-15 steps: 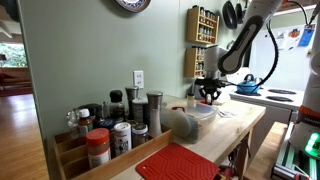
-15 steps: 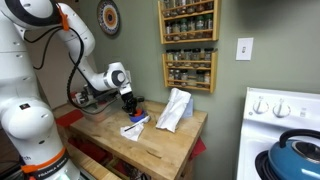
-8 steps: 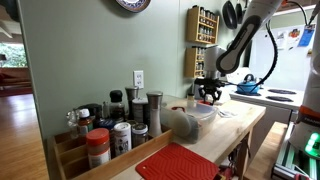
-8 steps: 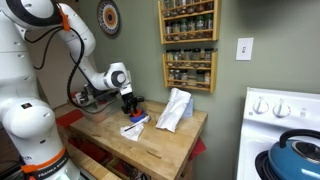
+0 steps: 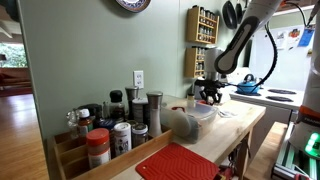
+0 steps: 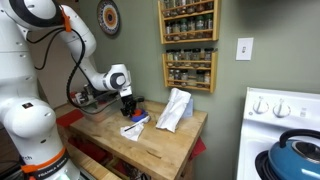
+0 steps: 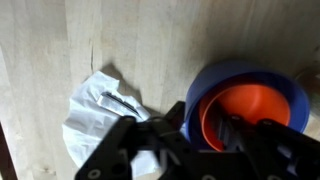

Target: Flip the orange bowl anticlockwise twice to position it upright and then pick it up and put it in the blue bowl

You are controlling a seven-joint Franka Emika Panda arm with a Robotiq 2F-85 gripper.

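Observation:
In the wrist view the orange bowl (image 7: 255, 105) sits upright inside the blue bowl (image 7: 215, 75) on the wooden counter. My gripper (image 7: 205, 128) is just above them and open. One finger is over the inside of the orange bowl, the other is outside the blue bowl's rim, and the bowls' near walls lie between the fingers. In both exterior views the gripper (image 5: 210, 95) (image 6: 127, 103) hangs low over the counter's far end but hides the bowls only in the first.
A crumpled white paper (image 7: 100, 115) lies beside the blue bowl. A white bag (image 6: 175, 108) stands at the back of the counter. A flat red ribbed mat (image 5: 180, 162) and several spice jars (image 5: 110, 130) are at the near end. A stove with a blue kettle (image 6: 295, 155) is beside the counter.

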